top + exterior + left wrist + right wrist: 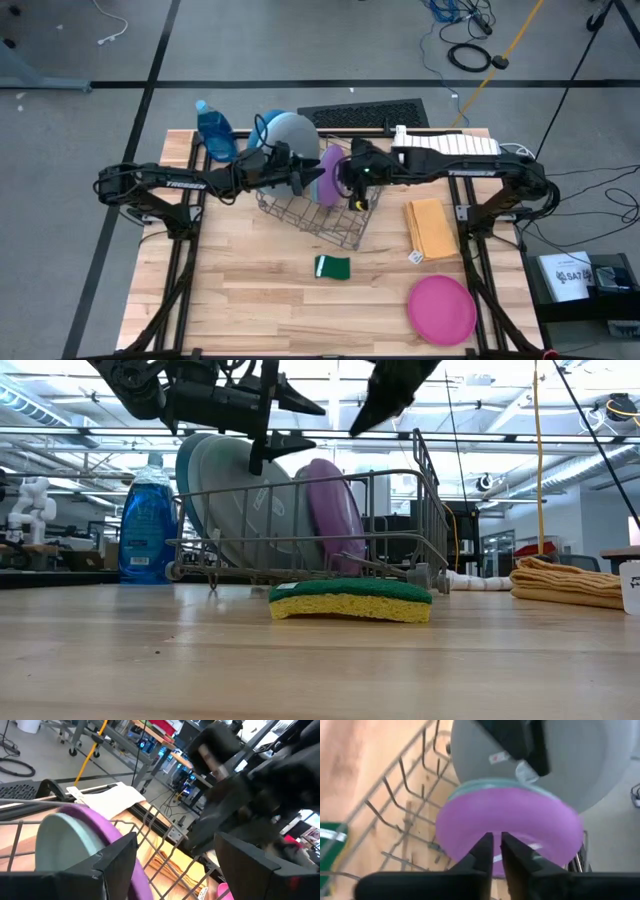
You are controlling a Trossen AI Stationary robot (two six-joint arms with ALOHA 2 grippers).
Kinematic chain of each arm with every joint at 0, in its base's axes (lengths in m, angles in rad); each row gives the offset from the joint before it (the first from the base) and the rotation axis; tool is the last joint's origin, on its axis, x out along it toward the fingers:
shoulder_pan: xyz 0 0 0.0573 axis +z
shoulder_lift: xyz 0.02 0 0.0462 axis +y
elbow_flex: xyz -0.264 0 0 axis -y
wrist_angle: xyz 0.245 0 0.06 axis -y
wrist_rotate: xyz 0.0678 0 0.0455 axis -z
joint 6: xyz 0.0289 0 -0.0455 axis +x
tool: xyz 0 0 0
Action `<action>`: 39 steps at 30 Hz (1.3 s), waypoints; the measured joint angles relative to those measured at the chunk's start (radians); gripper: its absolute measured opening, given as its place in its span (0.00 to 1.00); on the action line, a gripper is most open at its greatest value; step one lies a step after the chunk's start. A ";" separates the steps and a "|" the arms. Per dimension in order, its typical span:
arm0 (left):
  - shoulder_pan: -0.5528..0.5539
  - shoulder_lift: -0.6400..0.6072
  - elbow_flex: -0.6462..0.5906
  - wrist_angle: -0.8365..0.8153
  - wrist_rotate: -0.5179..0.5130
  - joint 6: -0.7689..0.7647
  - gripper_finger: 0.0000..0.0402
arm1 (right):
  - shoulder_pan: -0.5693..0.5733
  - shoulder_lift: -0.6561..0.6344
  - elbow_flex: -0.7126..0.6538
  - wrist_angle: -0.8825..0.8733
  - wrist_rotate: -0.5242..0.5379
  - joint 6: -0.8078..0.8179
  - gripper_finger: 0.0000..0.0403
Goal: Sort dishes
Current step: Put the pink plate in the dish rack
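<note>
High view: both tools over rack (312,212). Purple plate (332,173) stands on edge inside rack, beside teal plate (317,188) — slots keep them upright. Right tool (352,192) nearly closed, empty, above purple rim; left tool (298,178) open. Pink plate (441,308) flat on desk (260,300), well apart from rack.

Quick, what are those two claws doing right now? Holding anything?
Left gripper: jaws open, holding nothing, above the wire rack.
Right gripper: jaws nearly closed, empty, just above the purple plate.

"TROSSEN" lettering on the left arm (185,184) behind the left gripper (300,180); the same on the right arm, and "SA7" on a box at the right edge of the high view.
</note>
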 joint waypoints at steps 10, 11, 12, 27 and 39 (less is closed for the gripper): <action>0.000 -0.004 0.000 0.035 0.002 -0.003 0.66 | 0.025 0.087 0.000 0.040 0.004 -0.030 0.38; 0.000 -0.010 0.000 0.043 0.005 -0.003 0.66 | 0.029 0.087 0.000 0.038 0.006 -0.034 0.39; 0.000 -0.019 0.000 0.050 0.009 -0.001 0.66 | 0.034 0.083 0.000 0.038 0.005 -0.036 0.40; -0.009 -0.290 0.000 0.040 0.110 0.100 0.66 | 0.094 -0.007 0.000 -0.092 0.003 -0.019 0.35; -0.177 -0.424 0.000 -0.184 0.073 0.324 0.66 | 0.306 -0.080 -0.001 -0.449 -0.021 0.307 0.32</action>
